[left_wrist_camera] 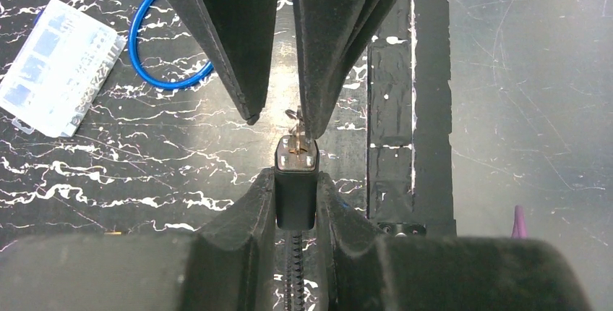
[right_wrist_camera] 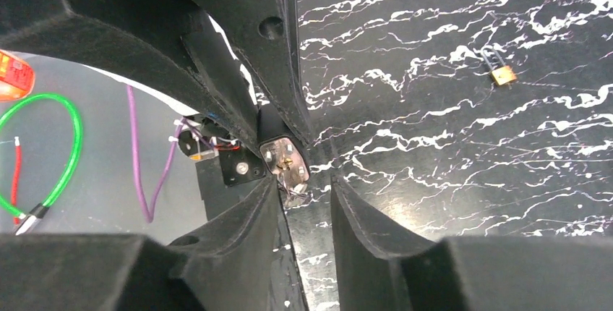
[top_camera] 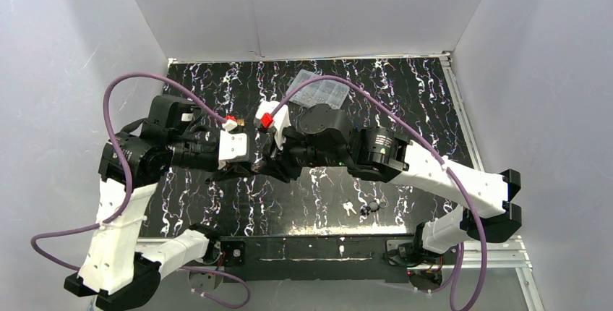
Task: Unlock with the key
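A small black padlock is clamped between the fingers of my left gripper, keyhole face pointing away. A silver key sticks out of that face. The right gripper faces it head on, jaws open around the key, which lies close to one fingertip; the other finger stands apart from it. The lock's metal face shows just beyond. From above, both grippers meet at mid-table and the lock is hidden between them.
A clear plastic parts box lies at the back. A second small brass padlock lies on the black marbled mat. Loose keys and a dark object rest near the front rail. A blue cable loop lies beside the box.
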Available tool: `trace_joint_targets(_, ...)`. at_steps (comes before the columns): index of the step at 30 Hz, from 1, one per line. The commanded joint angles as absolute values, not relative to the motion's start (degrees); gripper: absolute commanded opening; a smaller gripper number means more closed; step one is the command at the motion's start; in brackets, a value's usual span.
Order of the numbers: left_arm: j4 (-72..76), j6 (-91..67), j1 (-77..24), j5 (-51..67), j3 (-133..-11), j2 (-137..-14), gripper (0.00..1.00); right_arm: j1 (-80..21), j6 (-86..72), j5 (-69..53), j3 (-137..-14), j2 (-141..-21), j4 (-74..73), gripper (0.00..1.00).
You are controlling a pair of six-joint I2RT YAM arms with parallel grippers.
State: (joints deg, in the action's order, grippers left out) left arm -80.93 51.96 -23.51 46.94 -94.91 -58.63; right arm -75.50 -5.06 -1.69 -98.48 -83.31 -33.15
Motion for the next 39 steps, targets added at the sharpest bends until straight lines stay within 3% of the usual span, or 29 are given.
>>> trace_joint_targets(1, -81.93, 52.56, -23.71, 48.27, -96.39, -57.76, 0.0, -76.61, -2.15, 2.33, -99.44, -81.38, -29.0, 0.42)
trace_joint_targets(5, -81.93, 52.61, -23.71, 48.17, -96.6, -57.69, 0.0, -76.73, -2.11, 2.42, -99.11, -81.21, -28.09, 0.4)
trace_joint_targets(12, -81.72, 52.49, -23.64, 47.82, -97.4, -57.65, 0.0, -76.81, -2.94, 1.52, -99.86, -82.37, -29.1, 0.23)
trace_joint_targets(17, -80.29, 51.88, -23.7, 47.55, -97.36, -57.34, 0.0, -76.8, -3.74, 1.74, -99.61, -82.38, -29.24, 0.01)
trace_joint_targets(39, -58.92, 52.05, -23.68, 42.01, -91.44, -49.4, 0.0, -73.65, -18.13, -2.38, -95.56, -84.05, -26.63, 0.01)
